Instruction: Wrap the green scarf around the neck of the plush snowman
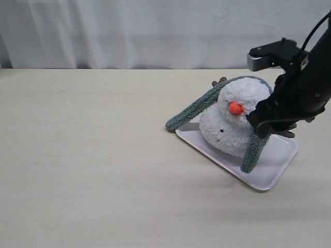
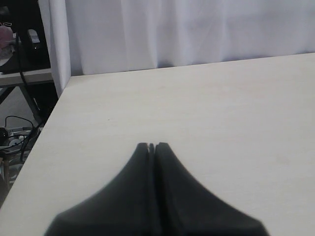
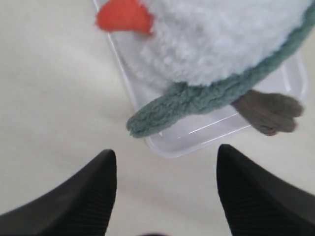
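So the pale beige wood-grain tabletop [image 1: 93, 165] takes up most of the exterior frame, running from the lower edge up to the back of the scene. The only thing sitting flat on it is a white rectangular plastic tray [image 1: 269, 175], right of centre and turned at an angle (one corner points lower right). Just beside the tray's left corner, one end of the fuzzy grey-green knitted scarf [image 1: 194, 109] touches down on the wood.

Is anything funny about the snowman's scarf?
Yes. The fuzzy grey-green knitted scarf drapes over the fluffy white plush snowman's head like floppy ears, not round its neck; one end trails off the pale rectangular tray.
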